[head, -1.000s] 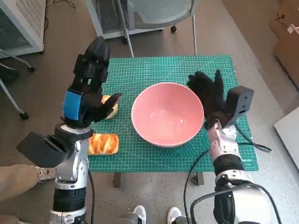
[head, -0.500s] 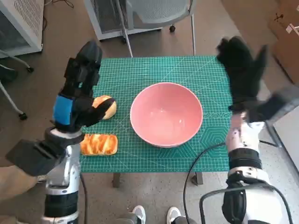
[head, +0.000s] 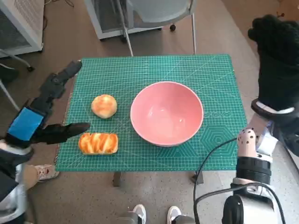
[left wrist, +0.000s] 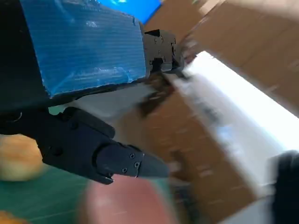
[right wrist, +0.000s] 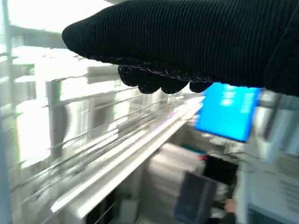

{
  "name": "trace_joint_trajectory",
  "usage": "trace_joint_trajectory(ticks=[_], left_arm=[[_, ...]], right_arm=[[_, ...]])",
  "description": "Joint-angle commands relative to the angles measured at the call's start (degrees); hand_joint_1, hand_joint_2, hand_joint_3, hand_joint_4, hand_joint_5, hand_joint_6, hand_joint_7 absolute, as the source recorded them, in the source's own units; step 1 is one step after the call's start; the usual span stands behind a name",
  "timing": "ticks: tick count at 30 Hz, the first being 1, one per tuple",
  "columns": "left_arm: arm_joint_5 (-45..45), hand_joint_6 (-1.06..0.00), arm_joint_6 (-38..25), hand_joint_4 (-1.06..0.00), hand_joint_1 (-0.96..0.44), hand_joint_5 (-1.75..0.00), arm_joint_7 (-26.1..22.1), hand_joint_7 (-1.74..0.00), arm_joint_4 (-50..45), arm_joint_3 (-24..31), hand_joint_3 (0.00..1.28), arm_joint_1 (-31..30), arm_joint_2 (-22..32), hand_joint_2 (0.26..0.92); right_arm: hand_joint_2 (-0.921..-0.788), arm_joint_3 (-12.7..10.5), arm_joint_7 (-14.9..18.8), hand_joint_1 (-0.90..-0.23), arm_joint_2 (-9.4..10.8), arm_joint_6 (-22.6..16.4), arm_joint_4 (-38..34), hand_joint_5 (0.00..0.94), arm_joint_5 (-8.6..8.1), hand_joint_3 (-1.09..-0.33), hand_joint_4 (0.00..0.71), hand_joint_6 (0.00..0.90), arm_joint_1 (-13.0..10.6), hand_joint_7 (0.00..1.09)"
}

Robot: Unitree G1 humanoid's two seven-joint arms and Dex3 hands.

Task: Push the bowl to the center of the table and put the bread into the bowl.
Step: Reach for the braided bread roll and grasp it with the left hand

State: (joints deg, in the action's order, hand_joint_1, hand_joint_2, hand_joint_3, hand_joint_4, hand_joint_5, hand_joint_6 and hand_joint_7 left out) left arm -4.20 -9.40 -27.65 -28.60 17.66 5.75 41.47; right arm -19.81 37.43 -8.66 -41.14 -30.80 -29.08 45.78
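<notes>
The table (head: 154,70), covered by a green cutting mat, carries everything the task needs. The pink bowl (head: 167,113) stands upright and empty close to the middle of it, so the push looks largely done and the bread is what remains.

Two pieces of bread lie on the robot's left side of the bowl, apart from it and from each other. The round bun (head: 104,106) is pale golden and domed, sitting slightly farther from the robot. The oblong loaf (head: 98,143) is glossy, striped orange-brown, with its long axis running side to side along the near edge of the mat.

The left hand (head: 44,114) hangs at the table's left edge, just beside the oblong loaf, fingers spread and holding nothing; the bread lies to its right, between it and the bowl. The right hand (head: 276,65) is raised high beyond the table's right edge, well apart from everything; its fingers look loosely extended and empty, though the wrist view is too blurred to confirm. The left hand is clearly the nearer one for a pick.
</notes>
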Motion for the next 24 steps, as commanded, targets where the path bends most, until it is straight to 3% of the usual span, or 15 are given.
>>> trace_joint_trajectory(ticks=[1,5,12,24], left_arm=[[4.14,-0.1,-11.15,-0.09,-0.37,-0.01,-3.83,-0.4,-7.07,-1.91,0.02,-2.64,6.69,0.751],[6.27,-0.26,-20.19,-0.11,-0.23,0.0,-6.75,-0.16,-10.84,-4.92,0.01,-3.05,10.86,0.725],[9.05,-0.34,-29.66,-0.12,-0.11,0.0,-9.19,-0.05,-12.34,-11.76,0.0,-1.58,14.31,0.721],[17.03,-0.37,-27.73,-0.14,-0.11,0.0,-5.88,-0.02,-4.49,-23.2,0.0,0.99,11.63,0.727]], right_arm=[[-0.921,0.8,-0.24,-0.599,0.21,1.33,1.11,0.012,-0.2,-0.746,0.25,0.36,-2.23,0.02],[-0.921,1.21,-1.35,-0.601,0.37,2.57,1.87,0.013,0.12,-0.747,0.258,0.369,-2.99,0.03],[-0.921,1.89,-2.18,-0.607,0.58,4.24,1.88,0.013,0.06,-0.744,0.267,0.372,-3.57,0.02],[-0.921,2.24,-2.02,-0.631,1.17,6.94,2.96,0.01,-1.05,-0.74,0.275,0.372,-3.91,0.02]])
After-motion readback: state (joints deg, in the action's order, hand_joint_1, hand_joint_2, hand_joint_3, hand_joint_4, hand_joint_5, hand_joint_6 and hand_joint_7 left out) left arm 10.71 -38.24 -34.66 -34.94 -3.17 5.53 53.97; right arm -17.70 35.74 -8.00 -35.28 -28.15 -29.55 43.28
